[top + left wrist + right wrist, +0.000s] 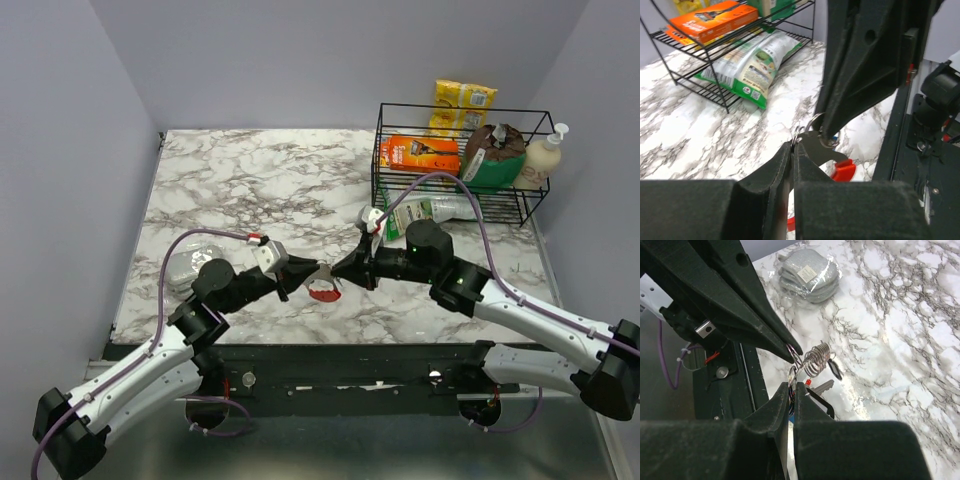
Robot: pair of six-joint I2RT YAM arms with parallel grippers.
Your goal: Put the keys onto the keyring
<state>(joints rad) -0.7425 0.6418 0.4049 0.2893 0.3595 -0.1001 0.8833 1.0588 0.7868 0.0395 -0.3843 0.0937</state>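
Observation:
My left gripper (308, 270) and right gripper (342, 268) meet tip to tip over the table's near middle. Both are shut on the key bunch. In the left wrist view, the left gripper (792, 145) pinches a thin wire ring (797, 133) beside a grey flat metal piece. The red keyring (323, 292) hangs just under the tips and shows in the left wrist view (844, 170). In the right wrist view, the right gripper (793, 386) pinches a wire ring (792, 374), with a blue key head in the jaw gap. A stretched silver coil (816, 360), a dark oval-headed key (835, 371) and a silver key blade (823, 386) hang beyond.
A black wire rack (380, 165) stands at the back right holding an orange box (420, 153) and a green bag (495, 160). A soap bottle (543, 155) is beside it. A green-white bag (757, 65) lies on the rack's lower shelf. A clear packet of grey pads (190, 262) lies at the left.

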